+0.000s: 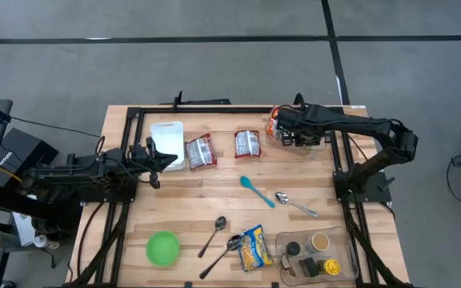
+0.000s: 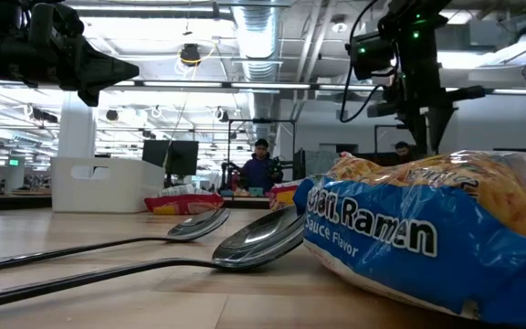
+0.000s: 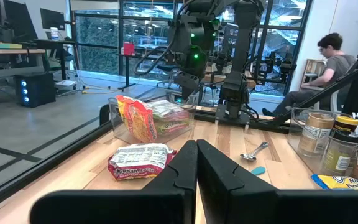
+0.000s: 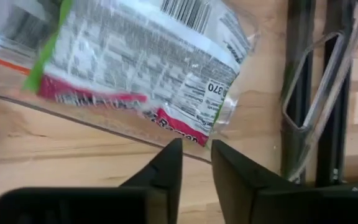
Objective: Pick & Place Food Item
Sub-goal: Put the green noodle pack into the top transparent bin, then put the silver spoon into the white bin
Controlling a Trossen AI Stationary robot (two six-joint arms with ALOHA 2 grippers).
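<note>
A clear bin [image 1: 277,122] stands at the table's far right and holds food packets. One white, red and green packet [image 4: 148,56] lies in it, behind the clear wall, just past my right gripper's fingertips. My right gripper [image 4: 196,158] points steeply down over the bin [image 3: 151,118], its fingers a little apart with nothing between them. Two red and white packets [image 1: 201,150] [image 1: 247,143] lie flat on the table's far middle. My left gripper [image 3: 196,158] waits shut and level at the table's left [image 1: 160,160].
A white container [image 1: 167,142] stands at the far left. Toward the near edge lie a green bowl [image 1: 163,247], spoons [image 1: 214,234], a blue spatula [image 1: 256,190], a yellow and blue ramen packet [image 1: 254,246] and a clear tray of jars [image 1: 314,252]. A black frame [image 1: 338,152] borders the table.
</note>
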